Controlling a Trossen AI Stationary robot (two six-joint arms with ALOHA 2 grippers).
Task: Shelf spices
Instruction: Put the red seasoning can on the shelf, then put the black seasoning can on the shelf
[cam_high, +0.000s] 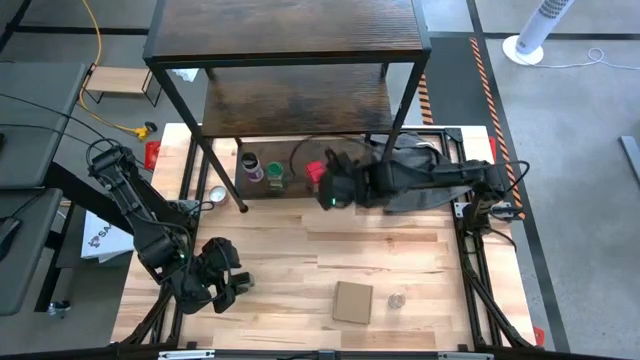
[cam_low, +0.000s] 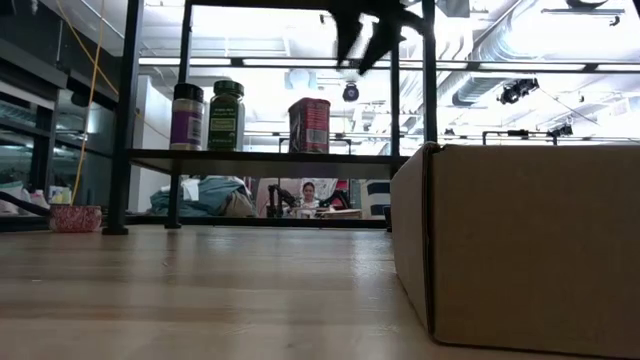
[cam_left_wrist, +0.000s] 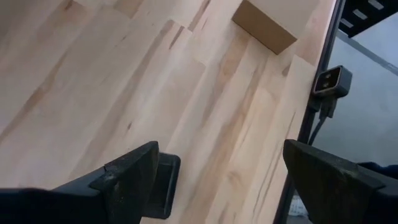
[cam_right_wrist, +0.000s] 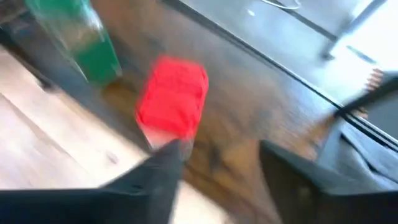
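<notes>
On the near part of the pale wood bench (cam_high: 400, 250), the left gripper (cam_high: 232, 283) waits with its fingers spread wide and nothing between them, well apart from the spices. A brown cardboard box (cam_high: 353, 302) lies off to its side, with a small pale jar (cam_high: 397, 300) just beyond that.

Farther back, the right gripper (cam_high: 330, 189) reaches over the lowest board of the shelf (cam_high: 290, 45), its fingers (cam_right_wrist: 163, 168) parted and gripping nothing (the wrist view shows clear board between them). The red boxy container (cam_right_wrist: 172, 96) stands upright on that board just ahead of the fingertips, slightly to one side and not between them. Beyond it, farther from the right gripper, the green-lidded jar (cam_high: 275, 176) stands upright on the same board, and past that the purple-labeled jar (cam_high: 251, 165), the three forming a short row seen clearly from bench height.

A small round lidded jar (cam_high: 217, 195) sits on the bench just outside the shelf's black leg, farthest from the right gripper.
</notes>
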